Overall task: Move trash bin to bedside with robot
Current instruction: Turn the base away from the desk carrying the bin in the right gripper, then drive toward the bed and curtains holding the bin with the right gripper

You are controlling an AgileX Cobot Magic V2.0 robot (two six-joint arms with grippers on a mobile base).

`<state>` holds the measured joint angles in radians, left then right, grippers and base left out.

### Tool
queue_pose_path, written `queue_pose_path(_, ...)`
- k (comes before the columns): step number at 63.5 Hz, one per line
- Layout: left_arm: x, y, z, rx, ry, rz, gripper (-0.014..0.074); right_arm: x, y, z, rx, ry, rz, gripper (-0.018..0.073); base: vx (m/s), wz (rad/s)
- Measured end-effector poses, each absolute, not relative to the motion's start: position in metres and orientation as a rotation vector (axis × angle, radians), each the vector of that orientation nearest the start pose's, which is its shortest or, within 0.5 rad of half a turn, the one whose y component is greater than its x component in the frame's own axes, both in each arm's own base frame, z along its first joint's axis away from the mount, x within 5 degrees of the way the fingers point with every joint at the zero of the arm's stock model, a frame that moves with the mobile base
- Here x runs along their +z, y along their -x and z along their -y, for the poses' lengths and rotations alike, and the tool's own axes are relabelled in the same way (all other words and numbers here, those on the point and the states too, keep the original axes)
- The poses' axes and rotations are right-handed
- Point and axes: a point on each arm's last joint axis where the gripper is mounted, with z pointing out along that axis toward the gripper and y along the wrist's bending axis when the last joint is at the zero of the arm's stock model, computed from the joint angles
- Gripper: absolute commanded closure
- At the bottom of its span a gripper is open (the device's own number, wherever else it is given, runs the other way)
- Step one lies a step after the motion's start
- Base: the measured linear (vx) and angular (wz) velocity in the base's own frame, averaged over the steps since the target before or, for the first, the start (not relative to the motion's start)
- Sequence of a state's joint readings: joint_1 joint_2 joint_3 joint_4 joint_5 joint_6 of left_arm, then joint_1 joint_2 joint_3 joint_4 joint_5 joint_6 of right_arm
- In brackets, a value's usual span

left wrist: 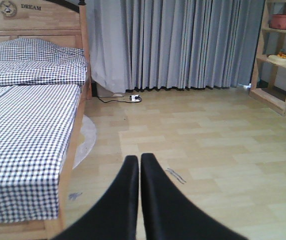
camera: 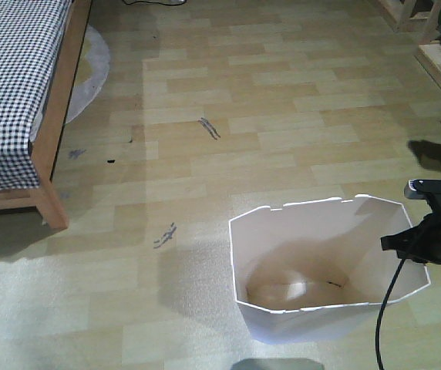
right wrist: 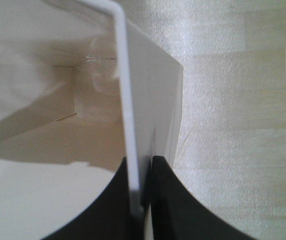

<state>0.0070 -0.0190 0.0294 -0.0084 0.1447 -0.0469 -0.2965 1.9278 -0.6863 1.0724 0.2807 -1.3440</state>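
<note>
on the pale plank floor (camera: 282,116) the trash bin (camera: 321,266) stands well apart from the bed (camera: 20,92); the right gripper (right wrist: 143,167) pinches its thin wall, the left gripper (left wrist: 139,167) is closed on nothing. best moved slowly toward the bed, i'd judge, or the wall may buckle

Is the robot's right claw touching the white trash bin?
Touching. The right wrist view shows the right claw shut on the trash bin, with a black finger pressed against each side of its thin wall.
</note>
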Motion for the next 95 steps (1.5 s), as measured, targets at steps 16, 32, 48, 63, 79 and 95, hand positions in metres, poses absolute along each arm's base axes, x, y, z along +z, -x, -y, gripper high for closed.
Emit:
queue_pose_path(16, 0.1911, -0.0560, -0.0003, -0.038, 0.050, -1.638, 0.0602, 0.0688, -0.2750, 0.0610, 0.214, 0.037, -2.796, 0.0565, 0.35, -0.04)
queue_pose_path(32, 0.1911, -0.0560, -0.0003, -0.038, 0.050, -1.638, 0.0602, 0.0688, -0.2751, 0.0613, 0.209, 0.036, -2.796, 0.0565, 0.37, 0.03)
queue_pose_path(48, 0.1911, -0.0560, -0.0003, -0.038, 0.050, -1.638, 0.0602, 0.0688, -0.2751, 0.0611, 0.212, 0.036, -2.796, 0.0565, 0.39, 0.11)
queue_pose_path(63, 0.1911, -0.0560, -0.0003, -0.038, 0.050, -1.638, 0.0602, 0.0689, -0.2748, 0.0602, 0.226, 0.039, -2.797, 0.0565, 0.38, 0.12)
queue_pose_path(79, 0.1911, -0.0560, -0.0003, -0.038, 0.050, -1.638, 0.0602, 0.0689, -0.2746, 0.0595, 0.237, 0.041, -2.798, 0.0565, 0.39, 0.02)
queue_pose_path(95, 0.1911, -0.0560, -0.0003, -0.038, 0.050, -1.638, 0.0602, 0.0689, -0.2747, 0.0597, 0.234, 0.041, -2.798, 0.0565, 0.39, -0.06)
